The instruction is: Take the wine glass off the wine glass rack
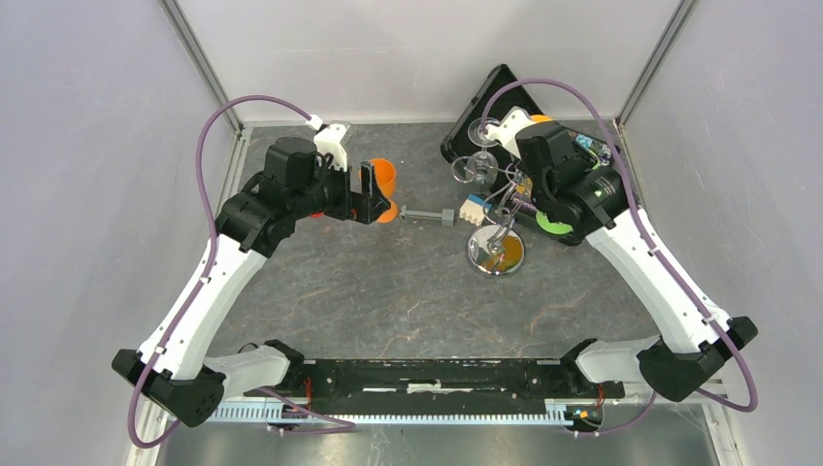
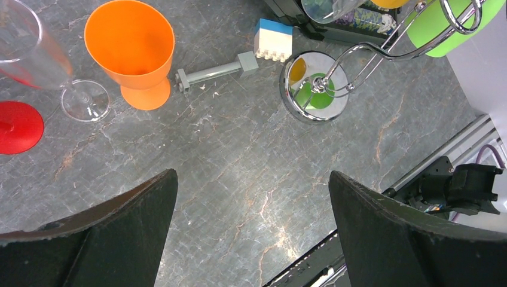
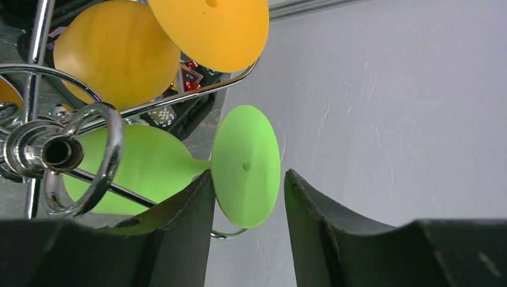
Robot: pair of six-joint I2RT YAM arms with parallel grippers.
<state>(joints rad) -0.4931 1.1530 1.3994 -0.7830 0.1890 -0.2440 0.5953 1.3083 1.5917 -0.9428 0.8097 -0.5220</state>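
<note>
The wine glass rack point(image 1: 495, 248) is a silver wire stand with a round mirrored base point(image 2: 314, 89), right of the table's middle. A green wine glass point(image 3: 143, 164) hangs upside down from its wire arms, and its round foot point(image 3: 246, 166) sits between my right gripper's jaws. My right gripper point(image 3: 249, 176) is open: its left finger touches the foot's edge and its right finger stands apart. A yellow-orange glass point(image 3: 113, 54) hangs beside the green one. Clear glasses point(image 1: 476, 165) hang on the rack's far side. My left gripper point(image 2: 252, 174) is open and empty above bare table.
An orange cup point(image 2: 131, 48), a clear glass point(image 2: 36, 54) and a red glass foot point(image 2: 18, 125) stand at the left. A grey bar point(image 2: 209, 72) and a blue-white block point(image 2: 274, 39) lie near the rack. A black case point(image 1: 495, 102) is behind it. The wall point(image 3: 388, 119) is close on the right.
</note>
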